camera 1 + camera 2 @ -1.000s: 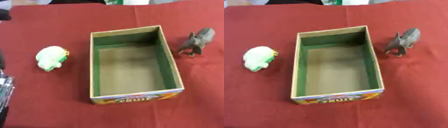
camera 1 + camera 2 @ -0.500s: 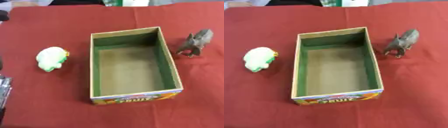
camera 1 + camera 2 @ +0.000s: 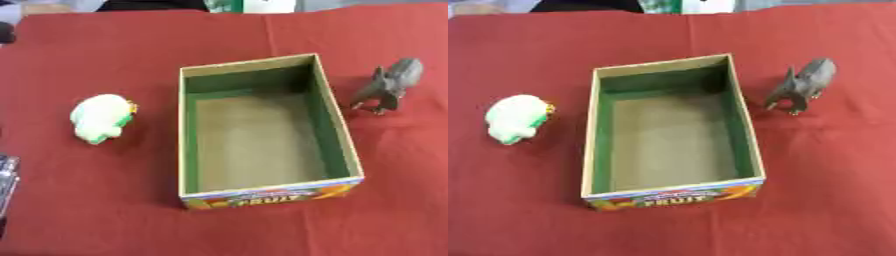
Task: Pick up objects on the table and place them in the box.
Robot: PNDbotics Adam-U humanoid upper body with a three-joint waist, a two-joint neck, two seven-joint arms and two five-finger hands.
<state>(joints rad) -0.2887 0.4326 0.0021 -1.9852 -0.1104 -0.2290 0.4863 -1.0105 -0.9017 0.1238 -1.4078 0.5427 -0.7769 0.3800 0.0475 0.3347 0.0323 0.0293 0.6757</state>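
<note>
Red cloth covers the worktop (image 3: 105, 210) from near edge to far. In the left eye view an open cardboard box (image 3: 337, 130) with green inner walls stands in the middle, its long axis running near to far, its printed end panel facing the near side, and nothing inside it. To its left, well apart, lies a white and green toy (image 3: 101, 118); to its right, near the far corner and just beside the wall, stands a grey animal figure (image 3: 388, 86) with its body angled from far right to near left. At the lower left edge a sliver of silver metal shows, probably part of the left arm; the left hand itself cannot be made out, so how its fingers are set I cannot tell.

In the right eye view the same layout appears, with the box (image 3: 743, 125) shifted left and both toys outside it. No hand shows on either side. Judging by position, the pale toy falls to the left arm and the grey figure to the right; nothing is yet picked up.
</note>
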